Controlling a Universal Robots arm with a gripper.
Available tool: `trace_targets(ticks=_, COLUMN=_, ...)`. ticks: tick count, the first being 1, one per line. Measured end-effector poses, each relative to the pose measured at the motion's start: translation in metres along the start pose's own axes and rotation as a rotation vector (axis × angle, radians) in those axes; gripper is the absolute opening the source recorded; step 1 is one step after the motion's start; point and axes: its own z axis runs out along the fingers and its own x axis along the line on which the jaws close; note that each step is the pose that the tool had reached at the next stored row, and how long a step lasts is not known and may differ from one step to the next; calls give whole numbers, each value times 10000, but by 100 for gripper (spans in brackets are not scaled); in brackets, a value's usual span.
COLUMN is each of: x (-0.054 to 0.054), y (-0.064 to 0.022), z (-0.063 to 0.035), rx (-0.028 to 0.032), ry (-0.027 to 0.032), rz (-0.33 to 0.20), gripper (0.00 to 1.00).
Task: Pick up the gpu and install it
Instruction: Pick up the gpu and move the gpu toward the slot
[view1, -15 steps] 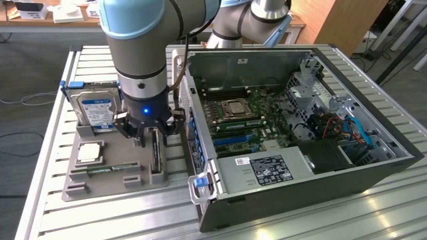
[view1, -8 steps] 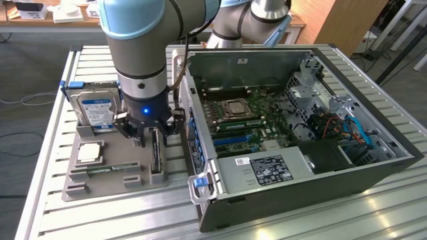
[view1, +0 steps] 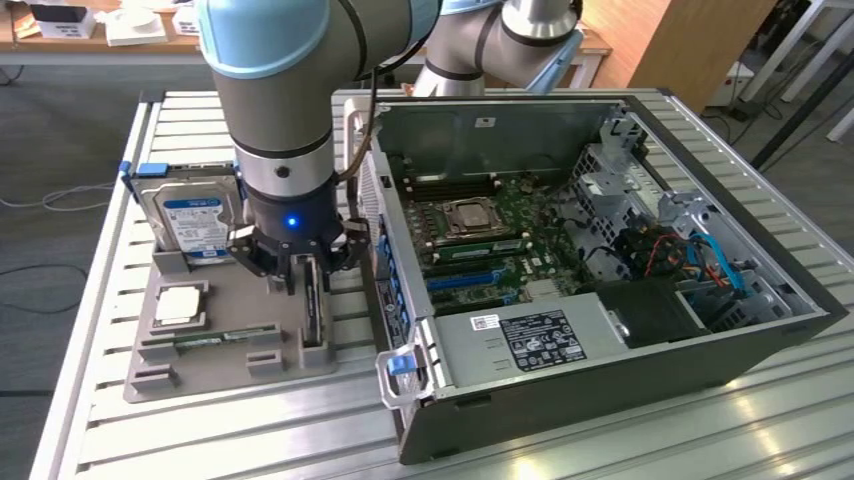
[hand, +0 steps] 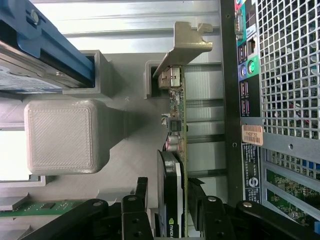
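Two fingers (hand: 142, 190) of the gripper (view1: 302, 283) stand spread astride the gpu (hand: 177, 125), lower left in the exterior view, along its length.

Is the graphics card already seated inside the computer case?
No, the graphics card stands on edge in the grey holder beside the computer case.

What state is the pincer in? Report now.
Pincer: open, astride the gpu, which stands on edge in the grey holder; not clamped on it.
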Motion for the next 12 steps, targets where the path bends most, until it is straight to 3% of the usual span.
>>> trace_targets(ticks=12, x=-14, y=1, z=3, rx=0, ry=0, rz=0, gripper=45)
